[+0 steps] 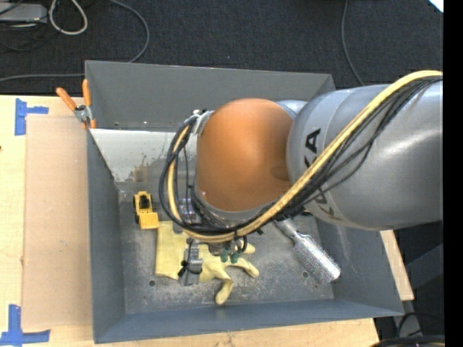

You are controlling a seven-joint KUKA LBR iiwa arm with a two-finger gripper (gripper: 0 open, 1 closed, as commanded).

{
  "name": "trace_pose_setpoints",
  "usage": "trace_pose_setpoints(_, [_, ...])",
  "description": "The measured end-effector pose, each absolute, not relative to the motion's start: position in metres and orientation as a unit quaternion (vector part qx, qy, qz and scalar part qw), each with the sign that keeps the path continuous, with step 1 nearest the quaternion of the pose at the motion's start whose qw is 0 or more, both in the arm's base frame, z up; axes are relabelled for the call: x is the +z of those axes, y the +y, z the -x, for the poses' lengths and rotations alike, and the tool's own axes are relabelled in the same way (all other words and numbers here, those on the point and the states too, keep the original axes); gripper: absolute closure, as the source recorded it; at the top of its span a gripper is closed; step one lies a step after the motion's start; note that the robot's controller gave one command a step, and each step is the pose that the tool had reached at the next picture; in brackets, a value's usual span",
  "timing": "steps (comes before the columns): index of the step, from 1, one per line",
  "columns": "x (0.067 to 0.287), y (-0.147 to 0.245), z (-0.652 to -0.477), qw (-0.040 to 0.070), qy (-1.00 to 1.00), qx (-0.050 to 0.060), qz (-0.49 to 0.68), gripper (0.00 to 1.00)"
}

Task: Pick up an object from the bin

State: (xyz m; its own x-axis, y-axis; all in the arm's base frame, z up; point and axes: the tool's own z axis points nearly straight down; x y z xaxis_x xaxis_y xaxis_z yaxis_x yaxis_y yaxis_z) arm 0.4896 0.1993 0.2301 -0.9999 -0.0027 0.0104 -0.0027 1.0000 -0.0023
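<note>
My gripper [191, 264] reaches down under the orange cover in the front middle of the bin. Its dark tip rests on or just above a pale yellow, glove-like piece [171, 254] that lies flat on the bin floor. That piece's yellow prongs [233, 273] spread out to the right and front of the tip. A small yellow toy vehicle [145, 210] stands to the left, just behind the pale piece. Whether anything is held I cannot see.
A silver cylindrical brush-like thing [312, 256] lies at an angle in the right part of the bin, partly under the arm. The arm and its cables hide the middle and back of the bin floor.
</note>
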Motion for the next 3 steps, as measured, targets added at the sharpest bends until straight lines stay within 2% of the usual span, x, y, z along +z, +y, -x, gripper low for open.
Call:
trace_pose_setpoints(1, [0.234,0.198,-0.492,0.001,-1.0,0.001,0.002,0.0])
trace_pose_setpoints(2, [0.081,0.133,-0.517,0.002,-1.0,0.0,0.0,0.0])
trace_pose_setpoints(3, [0.061,0.121,-0.514,-0.002,-0.998,-0.001,-0.061,0.0])
